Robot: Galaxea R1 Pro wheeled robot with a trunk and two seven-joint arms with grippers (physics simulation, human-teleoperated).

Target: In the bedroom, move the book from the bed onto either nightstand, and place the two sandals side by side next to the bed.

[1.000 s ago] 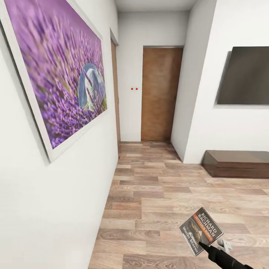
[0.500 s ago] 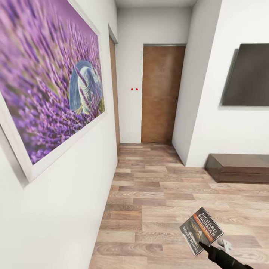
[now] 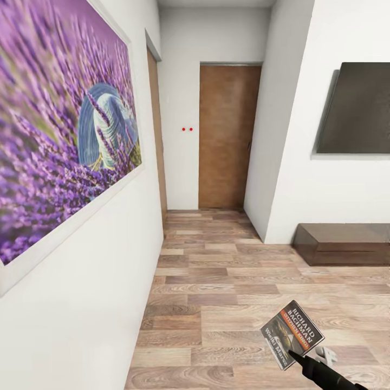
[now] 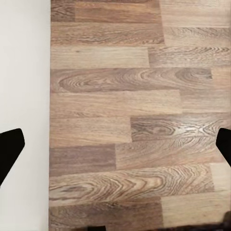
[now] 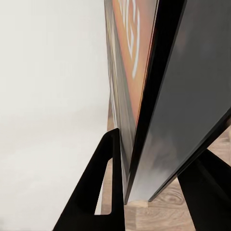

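The book (image 3: 291,334), a dark paperback with an orange band and white "Richard Bachman" lettering, hangs tilted above the wood-plank floor at the lower right of the head view. My right gripper (image 3: 296,356) is shut on its lower corner. In the right wrist view the book (image 5: 159,86) stands edge-on between the two black fingers (image 5: 103,183). My left gripper (image 4: 115,144) is open with nothing in it, its fingertips far apart over the floor beside a white wall. The bed, nightstands and sandals are out of view.
A large purple lavender painting (image 3: 65,124) hangs on the wall close at my left. Ahead, the passage ends at a brown door (image 3: 227,135). At the right, a dark screen (image 3: 355,111) hangs above a long low dark brown cabinet (image 3: 341,244).
The camera has moved forward along the left wall, so the painting looms larger. The book stays in my right gripper at the same spot in the view.
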